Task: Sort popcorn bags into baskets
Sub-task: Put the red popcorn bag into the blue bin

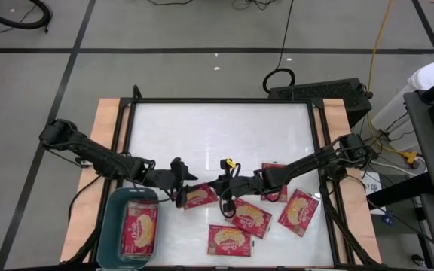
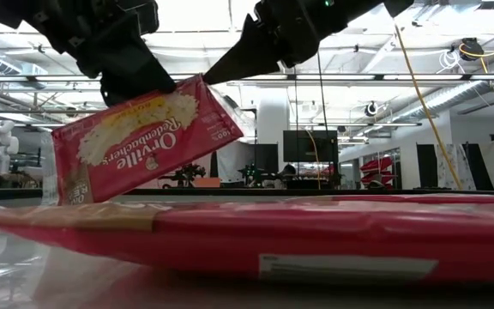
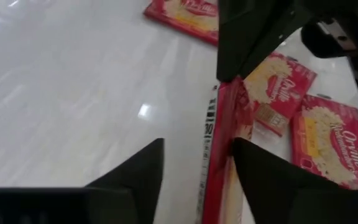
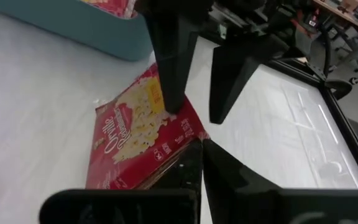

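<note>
Both hands are meeting over one Orville Redenbacher's popcorn bag [image 1: 200, 196], tilted up just beside the teal basket [image 1: 110, 226]: left hand [image 1: 182, 188] part-open, straddling its edge, right hand [image 1: 221, 188] pinched closed against it. Next, I'd judge, left is needing a firm grip before carrying it basketward.

We see one red popcorn bag [image 1: 200, 196] lifted off table, tilted, yellow popcorn picture showing, just beside teal basket [image 1: 110, 226]. Basket at table's near-left corner holds one bag [image 1: 139, 228] lying flat, face up. Four more bags [image 1: 250, 217] lie flat on white table, right of lifted one.
</note>
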Available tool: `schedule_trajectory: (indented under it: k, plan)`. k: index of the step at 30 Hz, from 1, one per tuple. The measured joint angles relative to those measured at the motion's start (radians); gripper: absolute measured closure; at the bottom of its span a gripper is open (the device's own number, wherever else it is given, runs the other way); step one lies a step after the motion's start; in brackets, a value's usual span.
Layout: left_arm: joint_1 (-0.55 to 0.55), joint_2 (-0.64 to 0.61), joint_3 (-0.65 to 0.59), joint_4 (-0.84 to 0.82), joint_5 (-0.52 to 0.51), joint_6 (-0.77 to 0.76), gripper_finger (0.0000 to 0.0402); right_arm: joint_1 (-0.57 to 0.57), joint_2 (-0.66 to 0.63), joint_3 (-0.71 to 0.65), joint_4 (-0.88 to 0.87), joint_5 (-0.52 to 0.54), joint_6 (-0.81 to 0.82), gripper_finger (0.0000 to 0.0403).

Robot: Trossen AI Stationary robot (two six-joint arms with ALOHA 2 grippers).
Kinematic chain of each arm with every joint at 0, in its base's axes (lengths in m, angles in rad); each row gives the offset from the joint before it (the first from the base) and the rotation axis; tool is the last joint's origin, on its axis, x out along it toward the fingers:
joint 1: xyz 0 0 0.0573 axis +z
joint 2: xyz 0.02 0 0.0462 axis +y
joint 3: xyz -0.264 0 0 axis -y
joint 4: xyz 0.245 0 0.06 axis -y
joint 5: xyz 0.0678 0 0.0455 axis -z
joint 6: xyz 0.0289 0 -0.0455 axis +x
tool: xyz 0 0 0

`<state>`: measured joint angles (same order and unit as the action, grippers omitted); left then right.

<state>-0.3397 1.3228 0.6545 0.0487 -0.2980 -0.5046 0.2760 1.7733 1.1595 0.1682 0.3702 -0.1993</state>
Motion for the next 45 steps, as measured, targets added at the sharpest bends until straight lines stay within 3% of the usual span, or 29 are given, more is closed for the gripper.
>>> schedule_trajectory:
  k: [11, 18, 23, 29, 33, 36, 40, 45]
  plan:
    - [-0.003, 0.000, -0.012, 0.064, 0.051, 0.056, 0.0388, 0.000, -0.001, 0.000, 0.054, 0.024, -0.055, 0.0403]
    - [-0.001, -0.005, -0.012, 0.128, 0.033, 0.067, 0.0390, 0.028, -0.063, 0.000, 0.010, 0.216, -0.011, 0.0385]
    - [-0.013, -0.029, -0.012, 0.230, 0.035, 0.137, 0.0394, 0.074, -0.179, -0.018, -0.084, 0.341, 0.078, 0.0332]
    - [-0.048, -0.078, -0.013, 0.351, -0.054, 0.245, 0.0396, 0.132, -0.345, -0.176, -0.074, 0.365, 0.282, 0.0268]
    - [-0.087, -0.094, -0.011, 0.442, -0.161, 0.344, 0.0396, 0.165, -0.429, -0.334, 0.042, 0.359, 0.423, 0.0238]
    - [-0.109, -0.094, -0.011, 0.539, -0.214, 0.429, 0.0398, 0.177, -0.439, -0.444, 0.229, 0.300, 0.477, 0.0221]
    - [-0.119, -0.095, -0.011, 0.664, -0.227, 0.527, 0.0394, 0.178, -0.366, -0.530, 0.479, 0.193, 0.489, 0.0201]
    - [-0.118, -0.080, -0.011, 0.768, -0.228, 0.589, 0.0397, 0.173, -0.258, -0.534, 0.701, 0.175, 0.419, 0.0181]
